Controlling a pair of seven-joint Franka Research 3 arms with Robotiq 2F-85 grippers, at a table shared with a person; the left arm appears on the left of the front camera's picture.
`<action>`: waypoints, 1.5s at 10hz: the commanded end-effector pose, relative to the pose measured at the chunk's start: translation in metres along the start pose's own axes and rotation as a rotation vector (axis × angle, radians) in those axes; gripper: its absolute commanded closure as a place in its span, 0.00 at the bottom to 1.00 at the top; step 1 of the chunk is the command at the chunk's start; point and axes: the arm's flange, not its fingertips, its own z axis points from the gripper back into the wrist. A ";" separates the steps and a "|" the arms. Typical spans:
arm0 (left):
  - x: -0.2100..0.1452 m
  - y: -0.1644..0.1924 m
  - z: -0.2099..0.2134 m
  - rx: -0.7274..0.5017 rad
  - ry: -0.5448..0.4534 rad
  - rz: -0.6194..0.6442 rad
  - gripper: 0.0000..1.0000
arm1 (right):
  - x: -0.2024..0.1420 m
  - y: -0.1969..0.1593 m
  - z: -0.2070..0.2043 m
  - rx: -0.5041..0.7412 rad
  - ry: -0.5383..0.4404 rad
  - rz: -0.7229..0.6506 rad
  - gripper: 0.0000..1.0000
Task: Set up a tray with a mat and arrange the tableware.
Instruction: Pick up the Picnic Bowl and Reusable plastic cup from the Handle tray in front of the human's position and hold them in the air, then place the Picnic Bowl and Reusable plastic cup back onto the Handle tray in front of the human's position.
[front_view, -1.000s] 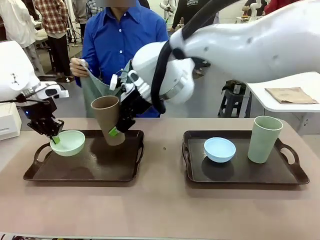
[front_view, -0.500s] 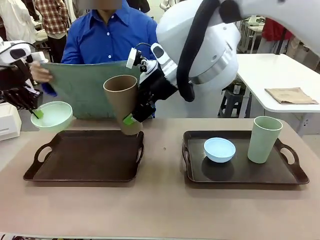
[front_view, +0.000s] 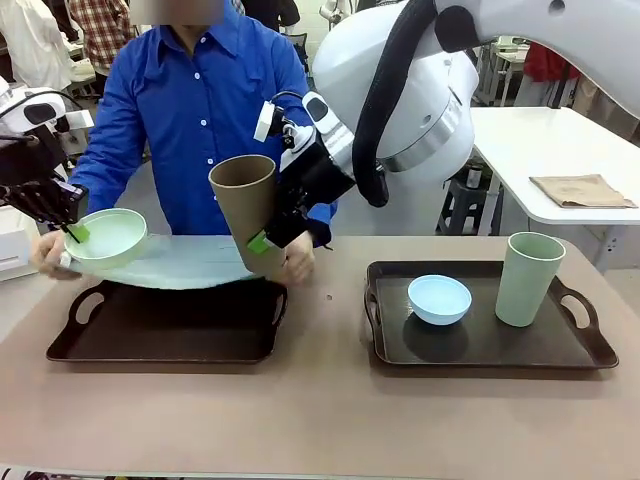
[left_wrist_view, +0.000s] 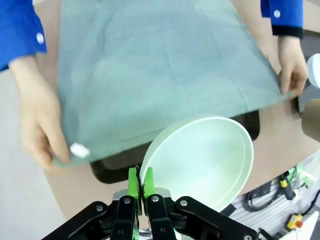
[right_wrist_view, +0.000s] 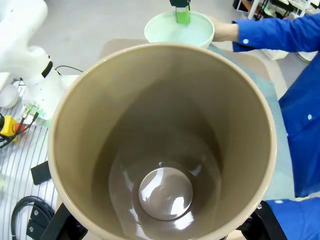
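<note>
My left gripper (front_view: 70, 232) is shut on the rim of the pale green bowl (front_view: 105, 237), holding it above the left end of the dark left tray (front_view: 165, 335). The wrist view shows the green pads (left_wrist_view: 133, 182) pinching the bowl (left_wrist_view: 205, 157). My right gripper (front_view: 262, 236) is shut on the tilted brown cup (front_view: 243, 205), held above the tray's right end; the cup (right_wrist_view: 165, 145) is empty. A person in a blue shirt holds a pale green mat (front_view: 180, 263) flat just over the tray, one hand (left_wrist_view: 40, 125) at each end.
A second dark tray (front_view: 490, 345) at the right carries a light blue bowl (front_view: 439, 298) and a pale green cup (front_view: 528, 278). A white side table (front_view: 570, 190) with a brown cloth stands at the far right. Bare tabletop (front_view: 320, 420) lies in front.
Both grippers have lifted the bowl and the cup off the left tray. The person has brought the mat from upright down to flat just above that tray.
</note>
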 end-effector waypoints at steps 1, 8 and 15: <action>0.003 0.001 0.003 0.003 -0.014 -0.014 1.00 | 0.005 -0.001 0.001 -0.002 -0.003 0.009 0.78; 0.003 0.001 0.003 0.003 -0.014 -0.014 1.00 | 0.005 -0.001 0.001 -0.002 -0.003 0.009 0.78; 0.003 0.001 0.003 0.003 -0.014 -0.014 1.00 | 0.005 -0.001 0.001 -0.002 -0.003 0.009 0.78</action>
